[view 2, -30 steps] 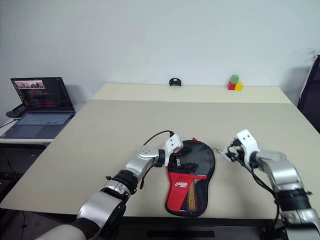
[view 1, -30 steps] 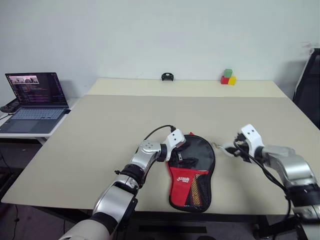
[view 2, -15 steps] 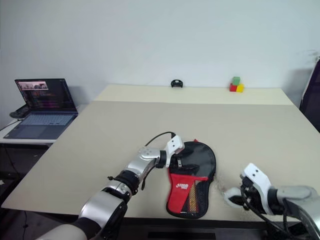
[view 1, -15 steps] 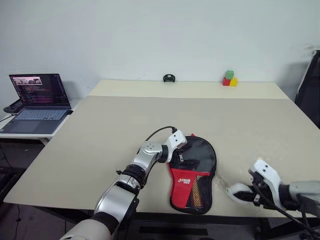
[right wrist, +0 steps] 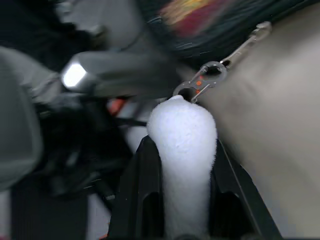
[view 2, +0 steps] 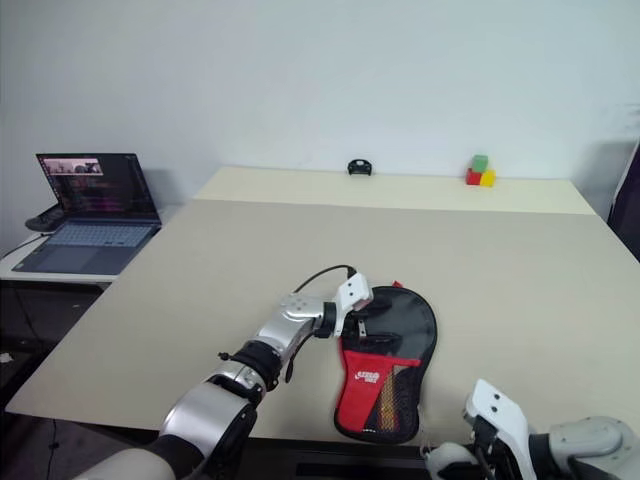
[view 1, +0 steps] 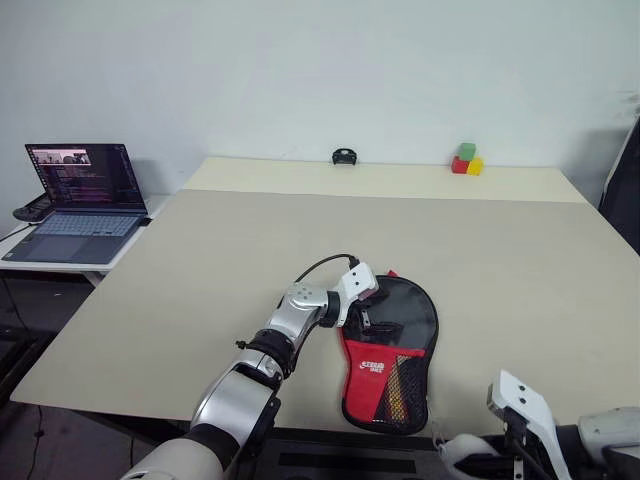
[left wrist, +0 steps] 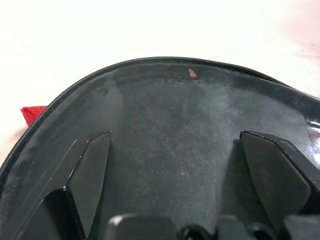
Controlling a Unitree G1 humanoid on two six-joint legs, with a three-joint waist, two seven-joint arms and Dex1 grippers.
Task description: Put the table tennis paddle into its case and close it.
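Observation:
The case [view 1: 395, 335], black with a red panel and a mesh pocket, lies flat near the table's front edge. The paddle is hidden. My left gripper [view 1: 368, 305] is open, its fingers spread over the case's round black top [left wrist: 190, 110]. My right gripper [view 1: 480, 455] is low at the table's near edge, right of the case's narrow end. It is shut on a white fluffy pull [right wrist: 182, 135]. A small metal clip [right wrist: 200, 82] on a short chain links that pull to the case's edge.
An open laptop [view 1: 75, 200] sits on a side table at the left. At the far edge of the table [view 1: 250, 250] are coloured blocks [view 1: 465, 160] and a small black object [view 1: 345, 156]. A dark chair back [view 1: 625, 170] stands at the right.
My right gripper has come from the right of the case's round top back toward the table's near edge, carrying the white pull. The left gripper has stayed on the case.

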